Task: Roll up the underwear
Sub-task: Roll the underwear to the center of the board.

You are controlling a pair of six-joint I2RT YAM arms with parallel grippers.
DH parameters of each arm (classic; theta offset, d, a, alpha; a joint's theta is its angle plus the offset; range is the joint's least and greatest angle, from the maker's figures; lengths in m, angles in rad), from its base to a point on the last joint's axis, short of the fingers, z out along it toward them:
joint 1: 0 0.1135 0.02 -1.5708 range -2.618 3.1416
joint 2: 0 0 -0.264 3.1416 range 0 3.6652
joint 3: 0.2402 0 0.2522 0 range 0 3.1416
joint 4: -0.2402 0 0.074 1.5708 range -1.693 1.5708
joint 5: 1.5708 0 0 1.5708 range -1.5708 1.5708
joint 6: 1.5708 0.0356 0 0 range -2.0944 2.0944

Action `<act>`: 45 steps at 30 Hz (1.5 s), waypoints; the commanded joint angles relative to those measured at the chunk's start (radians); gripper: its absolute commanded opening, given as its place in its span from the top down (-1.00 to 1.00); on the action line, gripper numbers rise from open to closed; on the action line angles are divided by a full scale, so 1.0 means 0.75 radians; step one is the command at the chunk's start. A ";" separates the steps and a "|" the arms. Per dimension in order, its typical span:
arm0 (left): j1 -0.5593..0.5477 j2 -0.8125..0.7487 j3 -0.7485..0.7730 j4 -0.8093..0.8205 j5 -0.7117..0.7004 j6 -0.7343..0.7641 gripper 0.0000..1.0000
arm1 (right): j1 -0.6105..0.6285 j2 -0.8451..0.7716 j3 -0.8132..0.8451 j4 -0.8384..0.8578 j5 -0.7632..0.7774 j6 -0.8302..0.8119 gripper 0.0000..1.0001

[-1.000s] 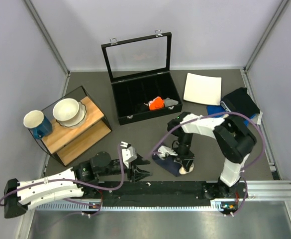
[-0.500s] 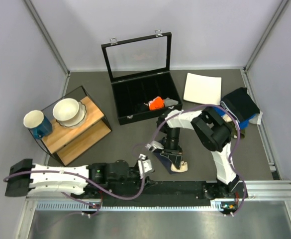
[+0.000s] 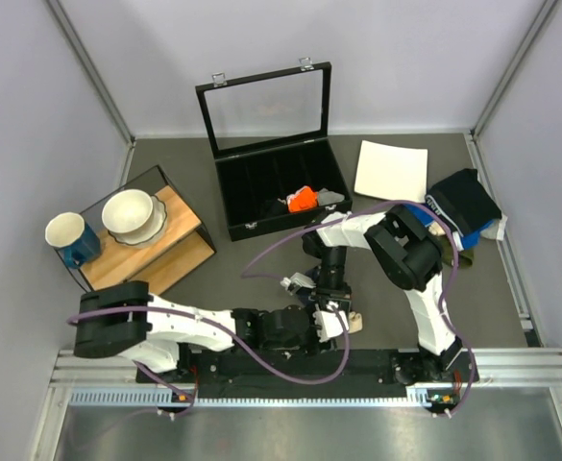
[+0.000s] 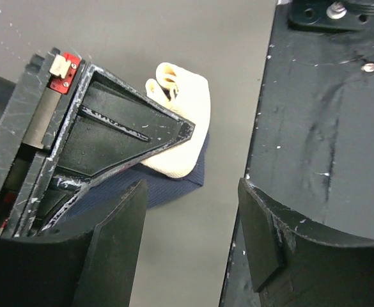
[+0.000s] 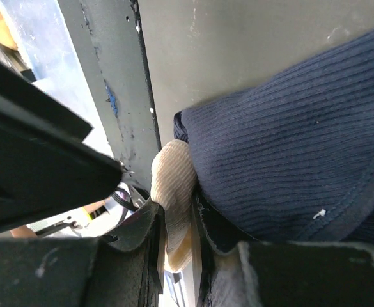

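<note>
The underwear (image 3: 350,323) is a small bundle near the table's front edge, navy fabric (image 5: 289,147) with its pale beige waistband (image 5: 174,182) rolled at one end. My right gripper (image 3: 335,303) stands over it, shut on the waistband (image 5: 177,236). In the left wrist view the waistband (image 4: 181,128) and navy cloth (image 4: 174,184) lie under the right gripper's black finger (image 4: 123,134). My left gripper (image 3: 321,325) is open and empty (image 4: 192,214), low over bare table right beside the bundle.
An open black case (image 3: 261,216) at the back holds an orange cloth (image 3: 302,199) and a grey cloth (image 3: 329,197). A white plate (image 3: 391,171) and dark folded clothes (image 3: 463,200) lie back right. A wooden rack (image 3: 165,259) with bowl (image 3: 132,213) and mug (image 3: 67,236) stands left. A black rail (image 3: 386,363) runs along the front.
My left arm has swept right along the front edge, bringing its open gripper beside the underwear. My right gripper has shifted left, still gripping the waistband.
</note>
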 commanded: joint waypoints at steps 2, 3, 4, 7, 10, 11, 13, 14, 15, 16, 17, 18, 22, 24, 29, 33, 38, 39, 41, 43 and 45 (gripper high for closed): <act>-0.005 0.101 0.020 0.184 -0.117 -0.032 -0.29 | 0.015 0.028 0.036 0.084 -0.051 -0.053 0.71; -0.007 0.120 0.029 0.183 -0.127 -0.046 -0.29 | 0.015 0.028 0.036 0.088 -0.053 -0.055 0.71; -0.005 0.136 0.039 0.179 -0.139 -0.057 -0.29 | 0.015 0.028 0.036 0.086 -0.053 -0.059 0.71; -0.003 0.206 0.078 0.172 -0.207 -0.071 -0.27 | 0.015 0.028 0.034 0.086 -0.055 -0.063 0.70; -0.003 0.267 0.116 0.170 -0.205 -0.116 -0.23 | 0.013 0.023 0.030 0.088 -0.059 -0.067 0.68; -0.003 0.294 0.133 0.166 -0.205 -0.124 -0.22 | 0.011 0.021 0.028 0.090 -0.061 -0.070 0.67; -0.005 0.308 0.143 0.162 -0.190 -0.142 -0.11 | 0.007 0.013 0.024 0.094 -0.064 -0.072 0.65; -0.003 0.318 0.147 0.162 -0.184 -0.151 -0.03 | 0.009 0.011 0.022 0.098 -0.066 -0.072 0.64; -0.003 0.322 0.147 0.166 -0.164 -0.161 0.09 | 0.007 0.011 0.017 0.100 -0.066 -0.072 0.63; -0.003 0.324 0.147 0.168 -0.156 -0.165 0.34 | 0.005 0.007 0.017 0.104 -0.066 -0.072 0.60; -0.003 0.326 0.147 0.164 -0.147 -0.171 0.45 | 0.007 0.003 0.015 0.104 -0.070 -0.074 0.56; -0.003 0.327 0.147 0.162 -0.139 -0.179 0.58 | 0.005 -0.001 0.011 0.106 -0.072 -0.072 0.52; 0.012 0.327 0.135 0.148 -0.062 -0.216 0.98 | -0.007 -0.042 0.001 0.129 -0.074 -0.063 0.38; 0.028 0.324 0.111 0.156 -0.015 -0.255 1.00 | -0.024 -0.093 0.003 0.145 -0.060 -0.059 0.34; 0.106 0.296 0.006 0.240 0.145 -0.357 1.00 | -0.144 -0.228 0.046 0.147 -0.035 -0.055 0.18; 0.155 0.286 -0.020 0.258 0.243 -0.410 1.00 | -0.232 -0.332 0.052 0.147 -0.015 -0.074 0.15; 0.253 0.259 -0.053 0.287 0.362 -0.461 1.00 | -0.306 -0.469 0.003 0.149 -0.014 -0.121 0.14; 0.273 0.253 -0.059 0.291 0.386 -0.490 1.00 | -0.330 -0.492 -0.023 0.151 -0.021 -0.135 0.15; 0.335 0.235 -0.084 0.305 0.466 -0.515 1.00 | -0.357 -0.587 -0.056 0.184 -0.051 -0.178 0.15; 0.386 0.222 -0.106 0.309 0.535 -0.547 1.00 | -0.398 -0.667 -0.119 0.219 -0.094 -0.261 0.17; 0.418 0.222 -0.115 0.311 0.587 -0.574 1.00 | -0.414 -0.813 -0.217 0.292 -0.174 -0.341 0.17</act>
